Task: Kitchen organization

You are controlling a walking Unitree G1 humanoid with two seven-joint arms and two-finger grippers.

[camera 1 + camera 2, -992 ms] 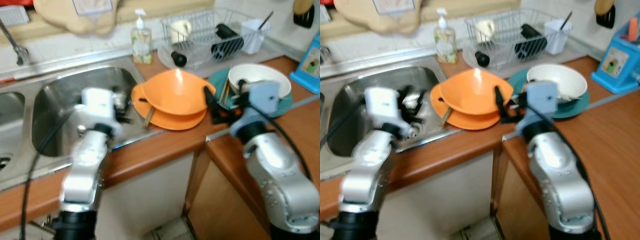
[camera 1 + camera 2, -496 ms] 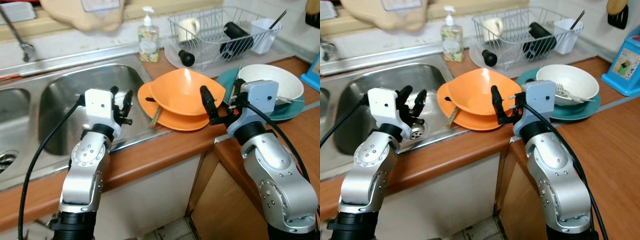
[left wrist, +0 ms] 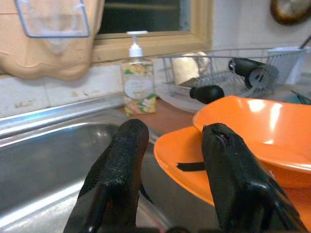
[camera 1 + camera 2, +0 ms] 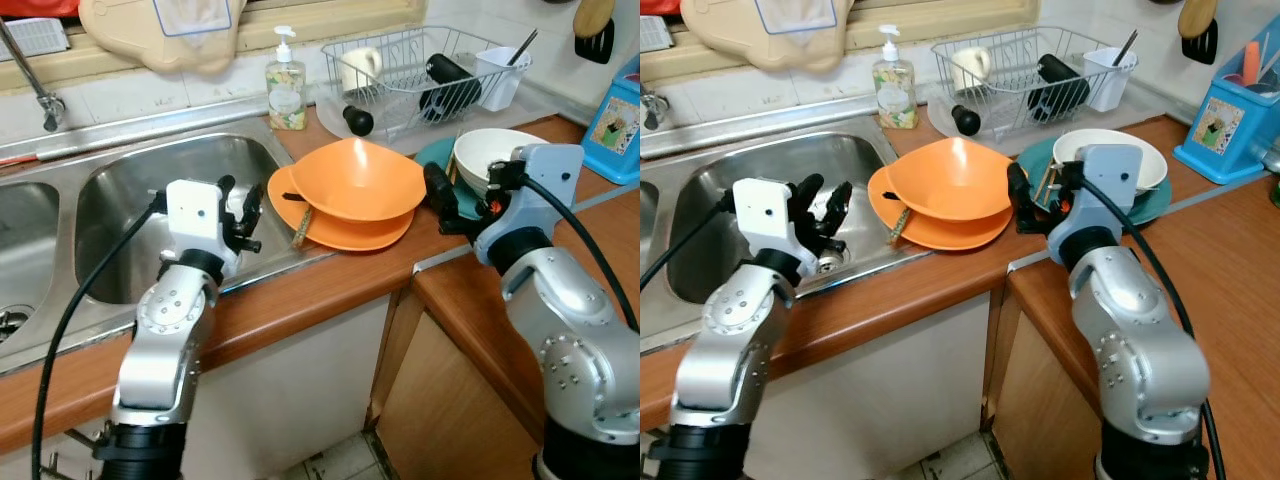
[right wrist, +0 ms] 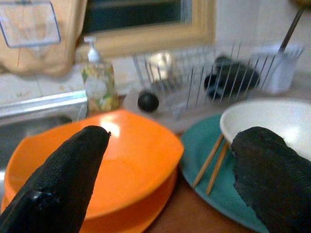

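Both grippers were open and empty — the right gripper [image 4: 1032,212] poised between the orange bowl [image 4: 950,180] and the white bowl [image 4: 1110,160] to its right, likely to take one, the left gripper [image 4: 240,212] waiting over the sink [image 4: 120,200].

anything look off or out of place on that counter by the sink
Mostly tidy. The orange bowl sits tilted on the orange plate, and that plate juts over the sink edge. A utensil is wedged between them. Chopsticks lie loose on the teal plate beside the white bowl.
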